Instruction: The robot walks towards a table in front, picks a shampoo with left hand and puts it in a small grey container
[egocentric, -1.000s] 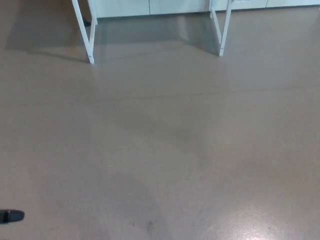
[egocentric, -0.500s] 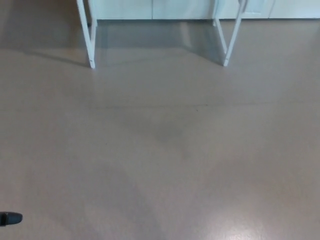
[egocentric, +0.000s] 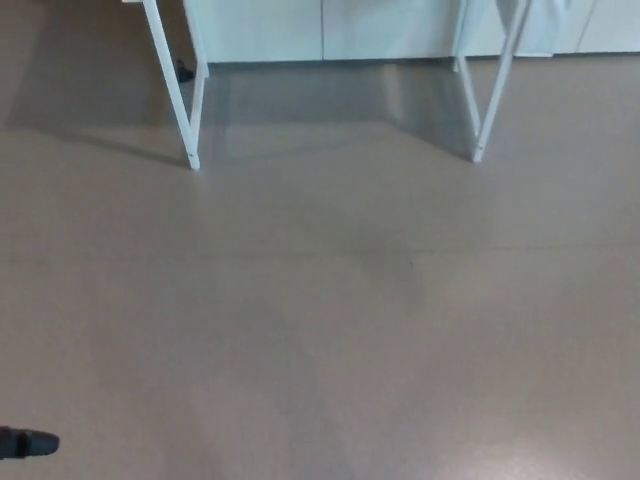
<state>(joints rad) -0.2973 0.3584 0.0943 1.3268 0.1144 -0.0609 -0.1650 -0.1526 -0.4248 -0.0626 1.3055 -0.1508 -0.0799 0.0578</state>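
Note:
Only the white legs of the table show, the left pair and the right pair, at the top of the head view. Its top is out of the picture, and neither a shampoo nor a grey container is visible. A small black tip of my left hand pokes in at the lower left edge; too little of it shows to judge its state. My right hand is out of the picture.
Brown floor stretches from me to the table legs. White cabinet fronts run along the wall behind the table. A small dark object lies on the floor by the left legs.
The whole picture has shifted: the table legs now sit lower and more to the right, so the camera has moved. The black tip at lower left stays about where it was.

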